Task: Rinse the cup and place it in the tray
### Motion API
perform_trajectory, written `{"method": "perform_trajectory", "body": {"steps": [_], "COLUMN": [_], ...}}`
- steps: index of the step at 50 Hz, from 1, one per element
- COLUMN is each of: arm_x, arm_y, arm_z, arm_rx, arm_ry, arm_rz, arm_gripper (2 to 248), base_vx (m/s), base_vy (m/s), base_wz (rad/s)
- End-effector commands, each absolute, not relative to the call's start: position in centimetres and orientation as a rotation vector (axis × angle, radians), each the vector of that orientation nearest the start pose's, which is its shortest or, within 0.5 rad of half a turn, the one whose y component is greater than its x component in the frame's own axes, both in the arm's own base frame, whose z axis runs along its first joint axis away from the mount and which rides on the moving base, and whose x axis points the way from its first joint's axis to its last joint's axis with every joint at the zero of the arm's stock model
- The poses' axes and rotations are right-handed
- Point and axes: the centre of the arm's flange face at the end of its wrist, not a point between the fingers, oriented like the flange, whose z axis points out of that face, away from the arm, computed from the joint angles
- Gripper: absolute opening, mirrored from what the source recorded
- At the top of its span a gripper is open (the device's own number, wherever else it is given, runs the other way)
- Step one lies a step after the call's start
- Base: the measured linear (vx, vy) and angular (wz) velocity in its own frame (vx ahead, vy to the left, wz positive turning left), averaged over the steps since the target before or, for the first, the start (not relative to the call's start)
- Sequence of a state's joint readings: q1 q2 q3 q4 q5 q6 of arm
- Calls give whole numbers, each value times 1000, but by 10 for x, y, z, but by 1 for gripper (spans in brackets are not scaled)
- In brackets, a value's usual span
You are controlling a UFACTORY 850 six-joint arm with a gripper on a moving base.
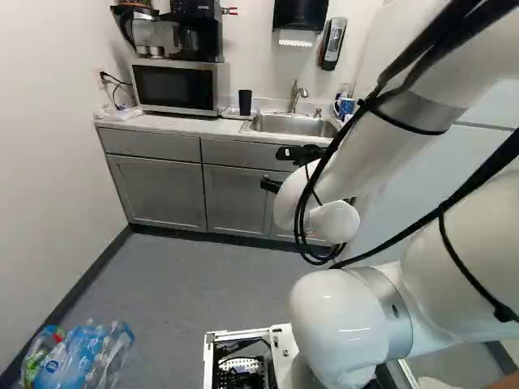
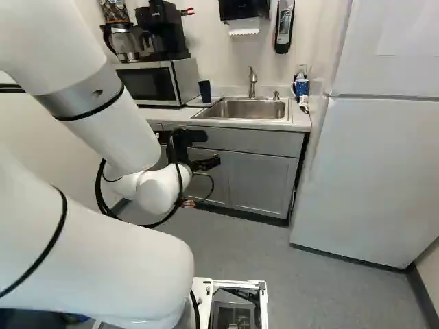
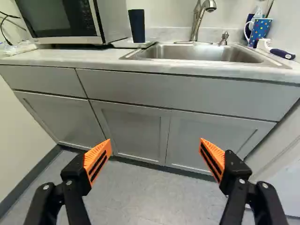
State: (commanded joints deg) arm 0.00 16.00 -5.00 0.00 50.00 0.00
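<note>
While the arm [image 2: 116, 116] extends ahead of the base, the gripper [image 2: 206, 163] is held in front of the grey cabinets [image 3: 173, 91], below counter level. Its two fingers stand wide apart, and the orange pads [image 3: 97, 161] face each other with nothing between them.

Ahead of the gripper, beyond the cabinet fronts, is the counter [image 3: 84, 58]. The dark cup [image 3: 137, 26] stands upright in the shallow tray [image 3: 119, 43], between the microwave [image 3: 65, 21] and the sink [image 3: 201, 52], well apart from the fingers. The cup's interior is hidden. The tray sits just beside the sink rim.

The faucet [image 3: 198, 21] is mounted behind the basin, with a short metal fitting [image 3: 224, 38] beside it. At the opposite end of the sink from the cup, a blue dotted mug [image 3: 259, 32] stands near a brush [image 3: 280, 52], which lies on the counter.

A coffee maker [image 2: 161, 31] is set on top of the microwave. On the wall above the sink are a paper towel dispenser [image 2: 243, 9] and, beside it, a narrow dispenser [image 2: 284, 27]. The refrigerator [image 2: 370, 171] occupies the right of the right base view. Plastic bottles [image 1: 77, 356] lie on the floor [image 1: 203, 284] at the lower left of the left base view.
</note>
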Motion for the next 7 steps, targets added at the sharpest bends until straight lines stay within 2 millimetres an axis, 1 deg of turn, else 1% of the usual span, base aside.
{"method": "perform_trajectory", "body": {"steps": [7], "arm_x": [270], "arm_y": [0], "arm_z": [366], "arm_rx": [-2558], "arm_ry": [0], "arm_rz": [-1824], "arm_gripper": [247], "base_vx": [0], "base_vy": [0], "base_wz": [0]}}
